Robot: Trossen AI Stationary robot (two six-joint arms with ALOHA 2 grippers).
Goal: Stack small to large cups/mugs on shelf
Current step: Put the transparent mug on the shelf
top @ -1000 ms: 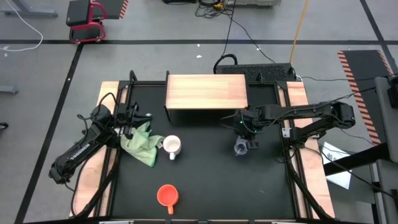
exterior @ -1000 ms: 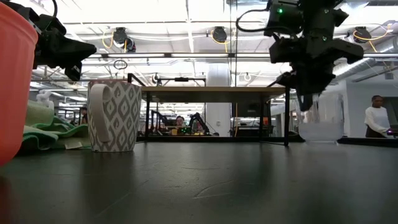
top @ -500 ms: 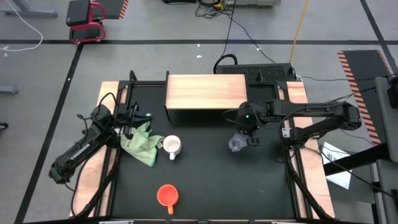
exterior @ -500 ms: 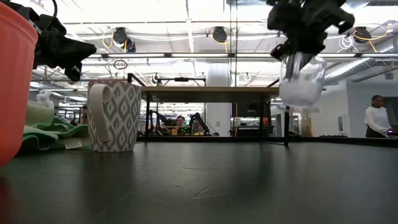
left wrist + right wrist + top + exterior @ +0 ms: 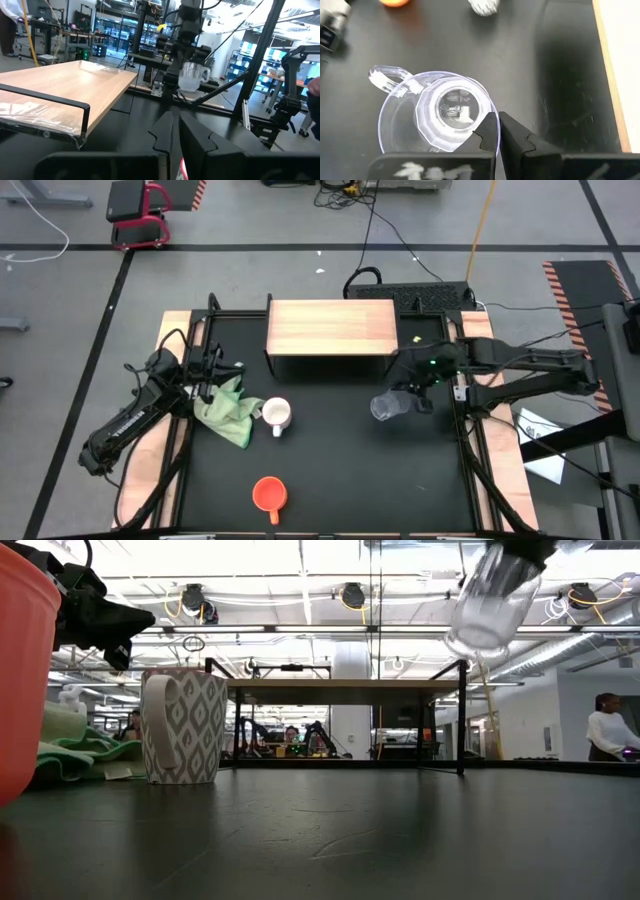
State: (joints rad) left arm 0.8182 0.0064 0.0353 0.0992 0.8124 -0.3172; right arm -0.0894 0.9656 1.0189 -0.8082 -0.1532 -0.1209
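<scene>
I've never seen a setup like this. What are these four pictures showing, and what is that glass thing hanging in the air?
It is a robot with two dark arms at a black table, each ending in a two-finger gripper. One picture looks down from above, one looks level across the tabletop, and two come from cameras on the wrists. The right gripper holds a clear glass cup by its rim, tilted, in the air near the wooden shelf. The left gripper waits, shut, by a green cloth. A white patterned mug and an orange mug stand on the table.
</scene>
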